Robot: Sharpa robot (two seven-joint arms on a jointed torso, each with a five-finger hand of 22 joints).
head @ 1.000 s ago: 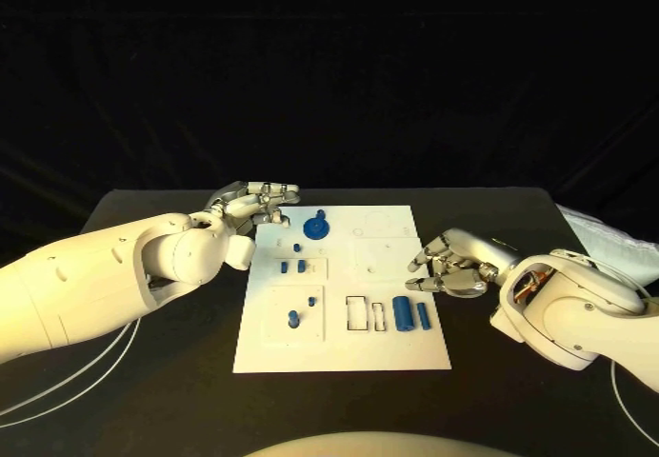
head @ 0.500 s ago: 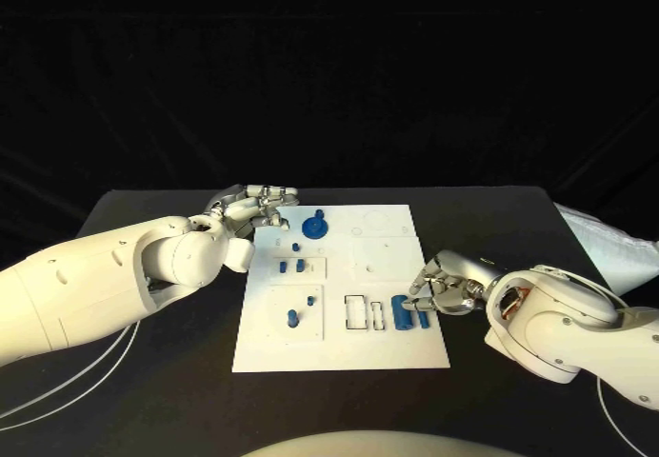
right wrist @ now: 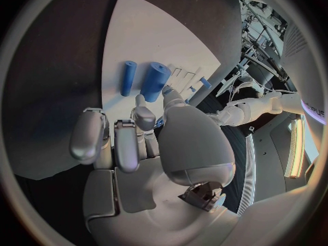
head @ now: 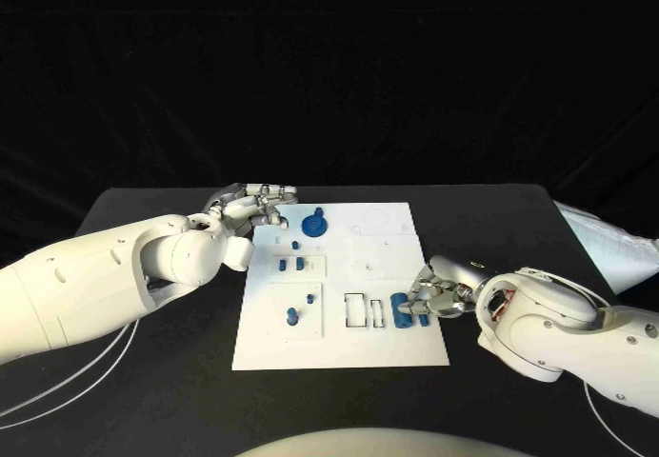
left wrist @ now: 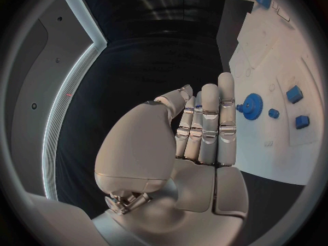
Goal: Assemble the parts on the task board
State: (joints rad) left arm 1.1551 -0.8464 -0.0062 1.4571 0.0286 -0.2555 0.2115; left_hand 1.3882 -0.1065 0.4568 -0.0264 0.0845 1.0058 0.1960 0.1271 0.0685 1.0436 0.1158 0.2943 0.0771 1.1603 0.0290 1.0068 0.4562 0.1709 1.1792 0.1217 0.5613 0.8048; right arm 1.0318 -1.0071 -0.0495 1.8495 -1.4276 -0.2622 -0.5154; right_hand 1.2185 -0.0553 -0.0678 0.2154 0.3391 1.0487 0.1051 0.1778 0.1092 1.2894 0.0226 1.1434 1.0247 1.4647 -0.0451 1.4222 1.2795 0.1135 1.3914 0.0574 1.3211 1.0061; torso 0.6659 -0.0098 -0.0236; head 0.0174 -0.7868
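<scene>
White rectangular task board (head: 344, 352) lies mid-table on the black table (head: 151, 400), long side running away from the robot.

Left hand (head: 255, 205) hovers at the board's far left corner, just beside a blue gear-shaped part (head: 316, 227) with a short stem. In the left wrist view its fingers (left wrist: 208, 123) are straight and pressed side by side, thumb folded alongside, nothing in them; the gear (left wrist: 251, 102) sits on the board just past the fingertips, apart from them.

Right hand (head: 442, 290) is low over the board's right edge, at the near-right cluster. A thick blue cylinder part (head: 400, 310) lies there on its side, with a thinner blue peg (head: 423, 314) just beside it. In the right wrist view the fingers (right wrist: 130, 142) are loosely curled and a little apart, tips close to the cylinder (right wrist: 155, 81) and the peg (right wrist: 128, 77); cannot tell whether any tip touches, and nothing is seen clamped.

Other small blue parts: a pair (head: 289, 265) in the middle-left panel, two more (head: 298, 310) in the near-left panel. Empty white slots (head: 357, 312) lie just left of the thick cylinder.
</scene>
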